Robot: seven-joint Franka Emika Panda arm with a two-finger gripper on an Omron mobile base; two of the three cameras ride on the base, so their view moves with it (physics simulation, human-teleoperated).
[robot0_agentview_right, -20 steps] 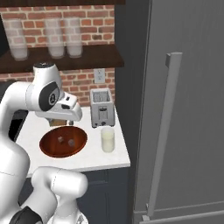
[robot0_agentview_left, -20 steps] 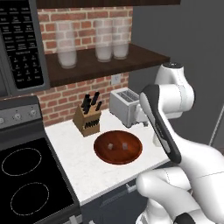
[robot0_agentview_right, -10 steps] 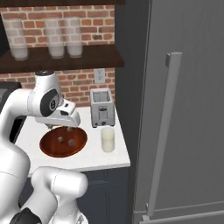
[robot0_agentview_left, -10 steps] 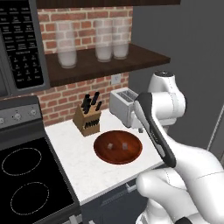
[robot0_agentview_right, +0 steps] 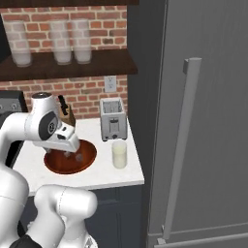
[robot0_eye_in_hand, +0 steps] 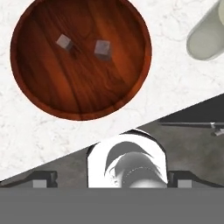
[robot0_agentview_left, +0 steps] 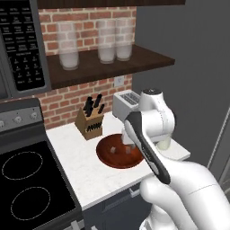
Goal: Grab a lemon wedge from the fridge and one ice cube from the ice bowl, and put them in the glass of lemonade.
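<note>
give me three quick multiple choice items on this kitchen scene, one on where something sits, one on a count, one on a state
1. Where does the glass of lemonade stand?
A. on the shelf
B. on the counter in front of the toaster
C. inside the ice bowl

2. How many ice cubes lie in the ice bowl?
A. two
B. none
C. five

3. How is the fridge door?
A. wide open
B. removed
C. closed

Answers: 1 B, the right base view shows it on the white counter before the toaster. 2 A, the hand view shows one ice cube and a second. 3 C, the door and its bar handle sit flush, no interior visible.
</note>
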